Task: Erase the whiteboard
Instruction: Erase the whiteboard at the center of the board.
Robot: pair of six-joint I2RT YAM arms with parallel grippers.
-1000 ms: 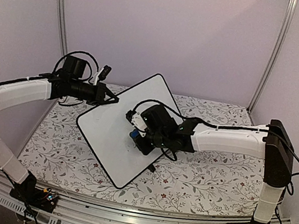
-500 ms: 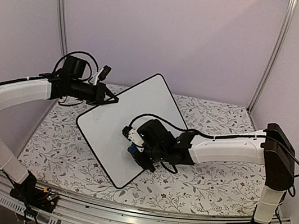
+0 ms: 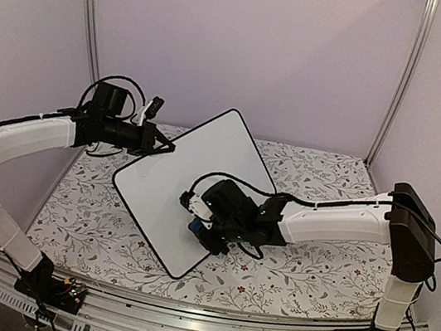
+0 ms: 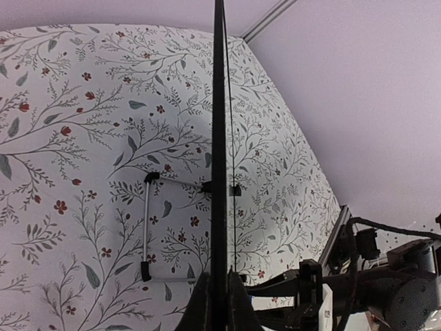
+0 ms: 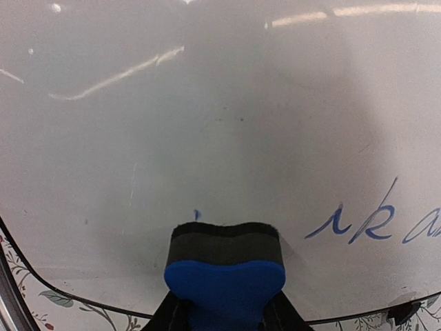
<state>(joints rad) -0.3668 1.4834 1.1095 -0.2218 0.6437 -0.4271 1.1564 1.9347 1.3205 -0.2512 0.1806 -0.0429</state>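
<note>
The whiteboard (image 3: 170,176) stands tilted over the floral table, a corner pointing toward the back. My left gripper (image 3: 169,148) is shut on its upper left rim; in the left wrist view the whiteboard (image 4: 219,124) shows edge-on as a thin black line running between the left gripper (image 4: 219,298) tips. My right gripper (image 3: 197,226) is shut on a blue eraser (image 5: 224,272) whose dark felt presses on the whiteboard (image 5: 207,117) near its lower rim. Blue handwriting (image 5: 372,222) lies to the eraser's right, with a small blue mark (image 5: 196,214) just above the felt.
A floral cloth (image 3: 307,255) covers the table. A thin wire stand (image 4: 146,227) with black feet sits on the cloth beneath the board. Purple walls and metal posts (image 3: 402,77) close the back and sides. The right arm (image 4: 386,289) shows beyond the board.
My right gripper has slid the eraser down the board toward its near lower edge. The left gripper and the board have stayed in place.
</note>
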